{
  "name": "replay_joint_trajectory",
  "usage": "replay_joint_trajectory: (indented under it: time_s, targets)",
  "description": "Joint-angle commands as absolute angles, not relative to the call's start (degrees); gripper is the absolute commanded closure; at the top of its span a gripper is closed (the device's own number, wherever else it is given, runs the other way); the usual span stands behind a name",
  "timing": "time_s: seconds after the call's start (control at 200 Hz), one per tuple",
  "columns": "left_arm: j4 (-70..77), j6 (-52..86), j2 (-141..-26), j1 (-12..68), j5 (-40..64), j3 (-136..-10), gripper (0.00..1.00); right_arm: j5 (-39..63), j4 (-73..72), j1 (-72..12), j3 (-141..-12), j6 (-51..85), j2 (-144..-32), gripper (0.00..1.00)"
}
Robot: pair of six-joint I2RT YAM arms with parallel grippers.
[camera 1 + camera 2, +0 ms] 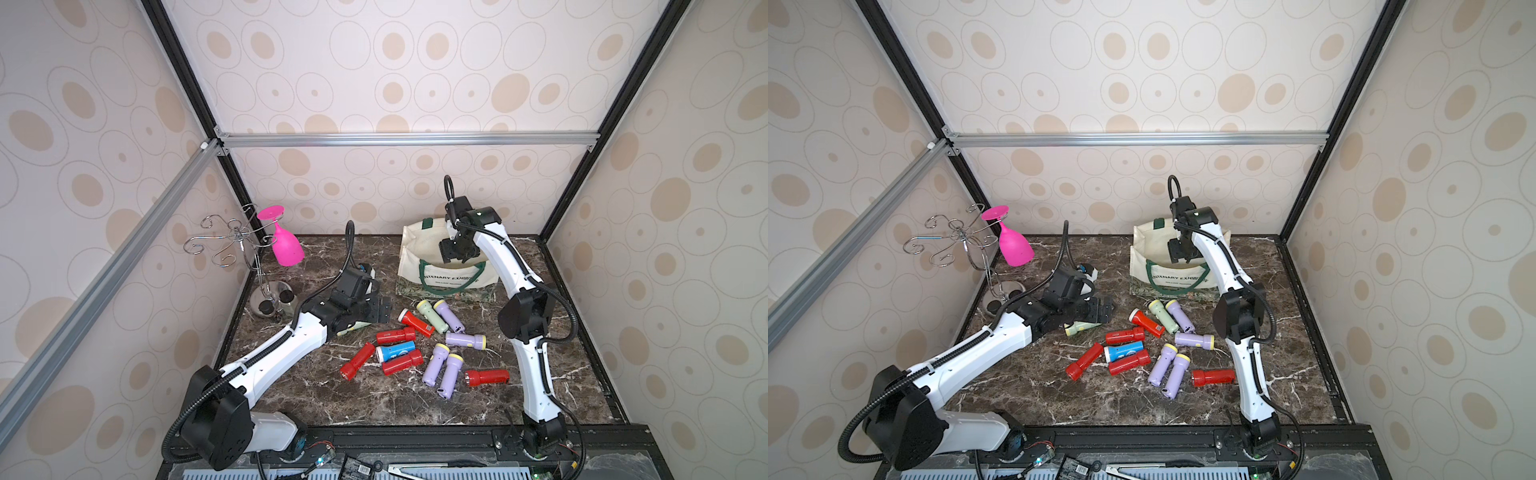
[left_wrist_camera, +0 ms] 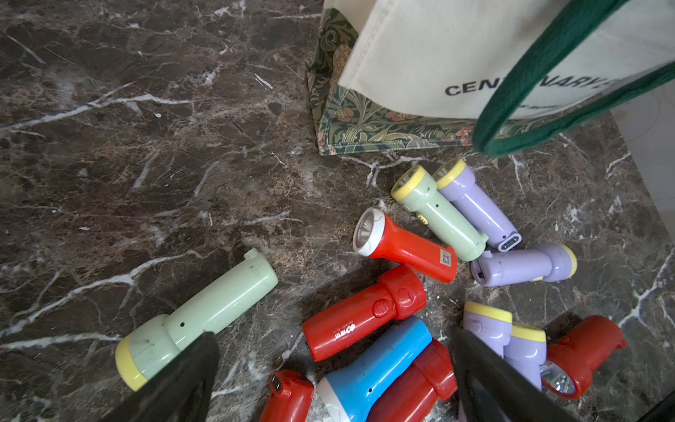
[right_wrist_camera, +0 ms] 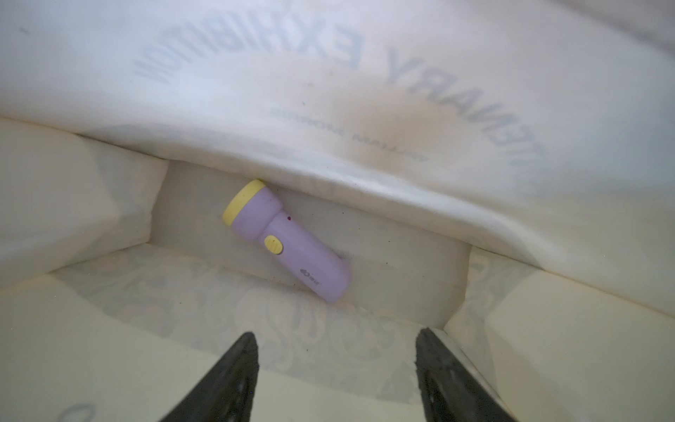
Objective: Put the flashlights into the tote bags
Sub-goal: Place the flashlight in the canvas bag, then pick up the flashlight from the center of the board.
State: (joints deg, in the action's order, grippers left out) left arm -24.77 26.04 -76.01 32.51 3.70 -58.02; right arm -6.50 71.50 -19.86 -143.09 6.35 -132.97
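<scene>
The cream tote bag [image 1: 409, 266] [image 1: 1142, 266] with green handles stands upright at the back of the marble table [image 1: 374, 399]. My right gripper [image 1: 455, 253] [image 3: 334, 334] hangs in its mouth, open and holding nothing. Below it, a lilac flashlight [image 3: 288, 241] lies on the bag's floor. Several red and lilac flashlights, a pale green one and a blue one [image 1: 397, 351] [image 2: 376, 361], lie scattered in front of the bag. My left gripper [image 1: 382, 309] [image 2: 332, 332] is open, low over the left side of that pile. Another pale green flashlight [image 2: 201, 318] [image 1: 351, 328] lies beside one finger.
A pink goblet [image 1: 284, 243] hangs upside down on a chrome wire rack [image 1: 237, 241] at the back left, whose round base [image 1: 272, 303] stands near my left arm. Papered walls close in three sides. The bag's green handle [image 2: 540, 73] droops over its front.
</scene>
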Motion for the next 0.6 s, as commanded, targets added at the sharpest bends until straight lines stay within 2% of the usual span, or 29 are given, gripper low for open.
replay_joint_trajectory:
  time_s: [0.0, 0.24, 0.41, 0.595]
  targets:
    - [-29.7, 23.6, -73.7, 32.1, 3.9, -56.2, 0.03, -8.5, 73.7, -22.0, -145.3, 6.5, -127.2, 0.27]
    - [-28.4, 23.6, -70.4, 31.9, 5.6, -49.8, 0.07, -11.8, 76.0, -27.1, -145.0, 9.2, -121.4, 0.17]
    - [-28.6, 25.0, -69.0, 31.7, 2.8, -46.5, 0.12, -16.1, 80.2, -30.6, -145.4, 11.1, -117.1, 0.05]
    - [-27.6, 26.1, -68.5, 31.2, 5.1, -41.3, 0.14, -17.0, 79.3, -37.0, -137.8, 14.8, -110.7, 0.03]
